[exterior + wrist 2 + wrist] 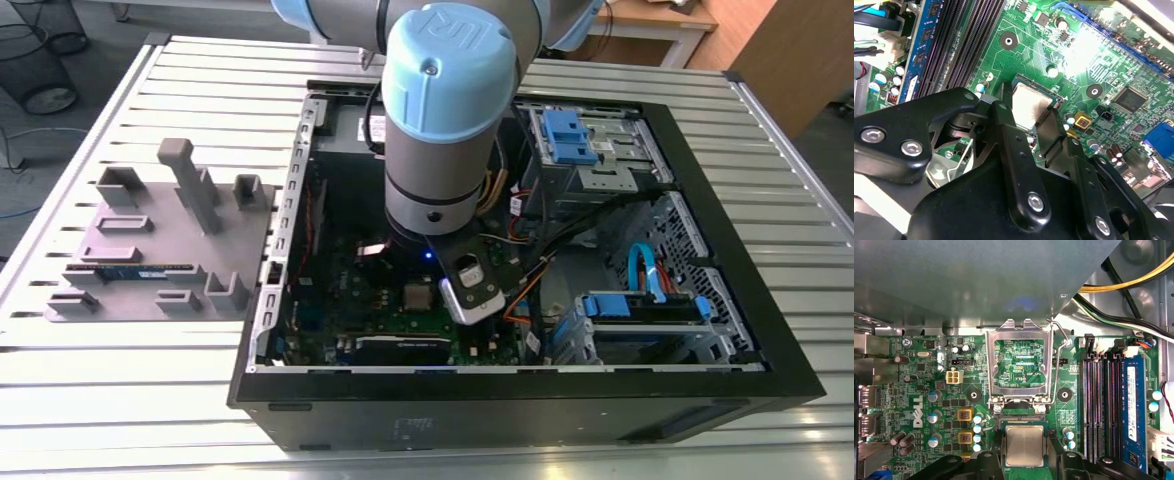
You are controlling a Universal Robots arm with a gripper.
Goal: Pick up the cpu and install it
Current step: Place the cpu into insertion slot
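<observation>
Pincer (1028,107) grips the cpu (1024,446) by opposite edges at the open socket (1021,418); likely light, stiff, fragile, best held edgewise.

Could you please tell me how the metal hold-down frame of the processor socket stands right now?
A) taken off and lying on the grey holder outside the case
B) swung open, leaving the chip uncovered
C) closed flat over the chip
B: in the first wrist view the metal frame is flipped back on its hinge, with green board showing through its window, and the chip sits bare beyond the hinge.
</observation>
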